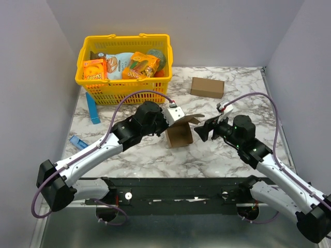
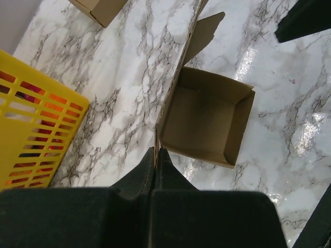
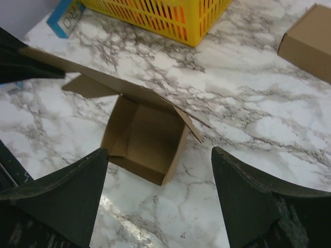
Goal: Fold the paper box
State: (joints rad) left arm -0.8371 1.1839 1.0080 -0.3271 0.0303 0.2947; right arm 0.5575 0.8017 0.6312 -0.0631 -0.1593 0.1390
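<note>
The paper box [image 1: 179, 134] is a small brown carton standing open on the marble table, its lid flap raised at the back. My left gripper [image 1: 166, 120] is shut on the left end of the box's raised lid flap, seen edge-on between the black fingers in the left wrist view [image 2: 156, 151], with the open inside of the box [image 2: 207, 116] ahead. My right gripper [image 1: 202, 130] is open and empty just right of the box; in the right wrist view the box [image 3: 145, 137] lies beyond and between the spread fingers [image 3: 243, 191].
A yellow basket [image 1: 124, 95] with orange snack boxes stands at the back left. A longer brown carton [image 1: 207, 87] lies at the back right. A blue strip [image 1: 93, 107] and a blue piece [image 1: 78, 141] lie at the left. Grey walls enclose the table.
</note>
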